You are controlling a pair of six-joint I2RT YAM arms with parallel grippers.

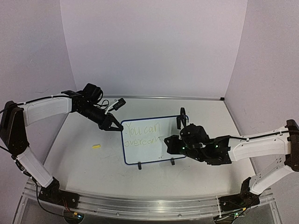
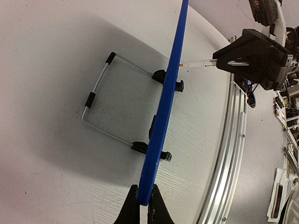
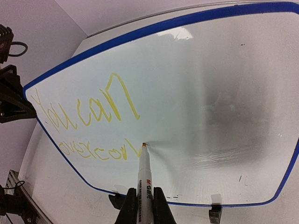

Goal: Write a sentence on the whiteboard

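The whiteboard (image 1: 156,151) stands propped on the table with its blue frame (image 2: 166,107) seen edge-on in the left wrist view. My left gripper (image 2: 143,189) is shut on the frame's corner (image 1: 122,125). The sentence (image 3: 88,112) reads "You can" with "overco" and part of a further letter below it, in yellow. My right gripper (image 3: 145,190) is shut on a white marker (image 3: 144,170). The marker's tip touches the whiteboard (image 3: 210,93) at the end of the second line. From above, the right gripper (image 1: 169,144) sits at the board's right part.
A small yellow marker cap (image 1: 96,146) lies on the table left of the board. A wire stand (image 2: 100,100) props the board from behind. Two black feet (image 1: 140,165) clip its lower edge. The aluminium rail (image 1: 140,205) runs along the near table edge.
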